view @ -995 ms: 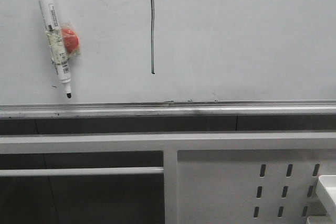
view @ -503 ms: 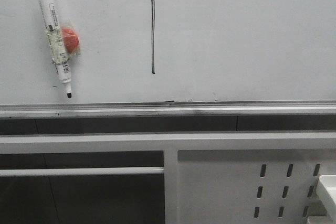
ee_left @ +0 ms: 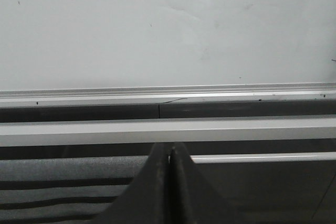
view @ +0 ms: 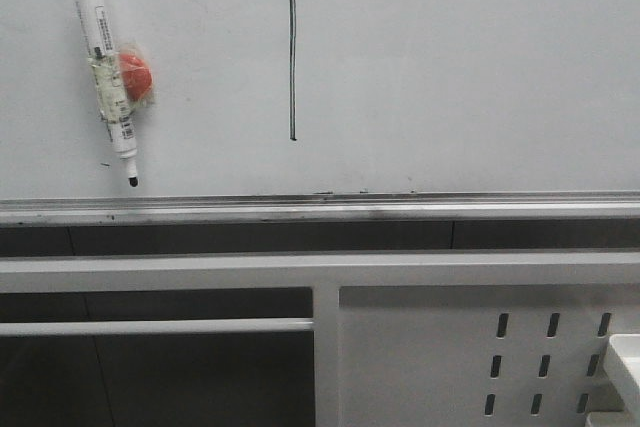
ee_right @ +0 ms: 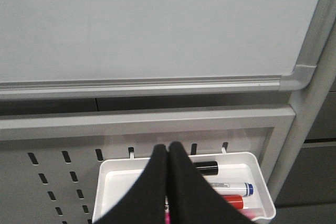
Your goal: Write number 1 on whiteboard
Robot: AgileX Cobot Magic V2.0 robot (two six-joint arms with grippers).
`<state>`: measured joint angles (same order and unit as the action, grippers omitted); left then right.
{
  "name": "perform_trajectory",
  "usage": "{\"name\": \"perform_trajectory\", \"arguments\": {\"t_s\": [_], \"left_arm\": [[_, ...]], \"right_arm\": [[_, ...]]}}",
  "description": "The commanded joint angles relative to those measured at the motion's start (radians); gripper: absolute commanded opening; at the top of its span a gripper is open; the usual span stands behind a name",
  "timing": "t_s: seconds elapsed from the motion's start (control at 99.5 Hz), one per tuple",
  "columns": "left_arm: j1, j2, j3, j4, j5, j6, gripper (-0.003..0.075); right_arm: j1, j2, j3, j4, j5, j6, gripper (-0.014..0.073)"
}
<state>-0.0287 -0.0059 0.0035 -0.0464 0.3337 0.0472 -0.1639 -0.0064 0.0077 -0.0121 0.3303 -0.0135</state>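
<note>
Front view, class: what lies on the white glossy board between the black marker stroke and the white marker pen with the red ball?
Nothing: between the black stroke and the white marker pen, the whiteboard is bare.

tray (view: 625, 367) cropped, pink pen (ee_right: 167, 217) hidden by claw

The number 1 (view: 291, 47) (thin, black, hooked top) marks the whiteboard (view: 460, 67).

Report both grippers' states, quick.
Left gripper: shut, holding nothing.
Right gripper: shut, holding nothing, over the marker tray.
</note>
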Motion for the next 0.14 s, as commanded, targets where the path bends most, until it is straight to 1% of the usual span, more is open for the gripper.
{"name": "perform_trajectory", "arguments": {"t_s": [0.0,0.131], "left_arm": [[0.003,-0.022,0.036,0.000,-0.053,0.000,-0.0020],[0.003,-0.022,0.036,0.000,-0.053,0.000,-0.0020]], "right_arm": [[-0.006,-0.024,0.014,0.012,-0.025,-0.010,-0.0069],[-0.006,-0.024,0.014,0.012,-0.025,-0.010,-0.0069]]}}
